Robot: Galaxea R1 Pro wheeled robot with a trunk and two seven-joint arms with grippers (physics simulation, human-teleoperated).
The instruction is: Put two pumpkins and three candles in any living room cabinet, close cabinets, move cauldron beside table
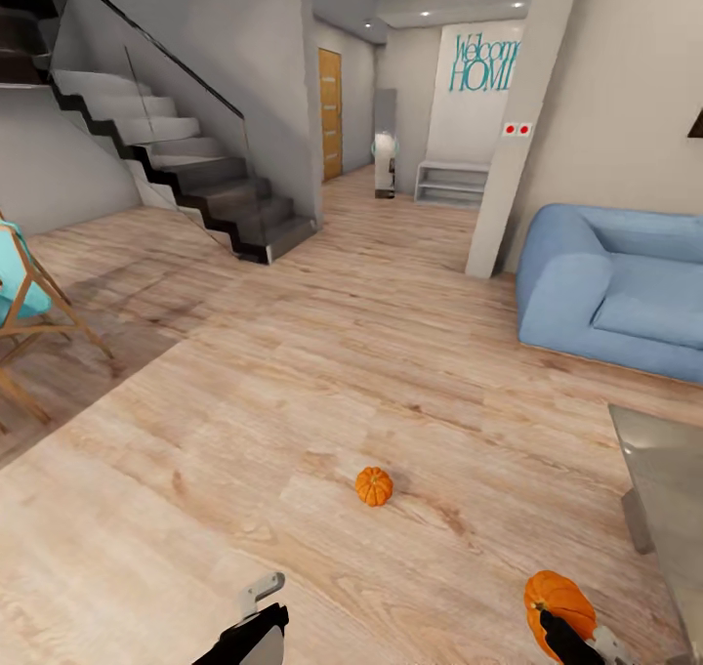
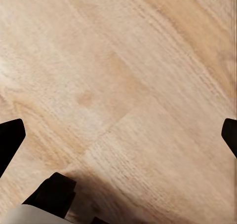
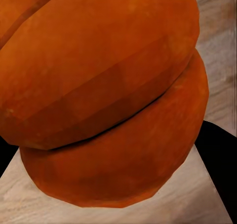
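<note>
At far left a wooden chair with a teal seat (image 1: 18, 289) is standing on the pale plank floor (image 1: 293, 372), with a dark staircase (image 1: 186, 172) rising behind it. The left claw (image 1: 256, 614) is hanging low over bare planks, its fingertips (image 2: 11, 137) spread wide with nothing between them. One pumpkin (image 1: 374, 486) is sitting alone on the floor near the middle, well apart from both claws. Further right, the right claw (image 1: 564, 636) is gripping the second pumpkin (image 1: 557, 599) above the floor; in the right wrist view its orange ribs (image 3: 103, 86) are crowding the lens. A blue sofa (image 1: 615, 289) is standing against the right wall, and the grey glass surface (image 1: 674, 489) is showing at the right edge.
</note>
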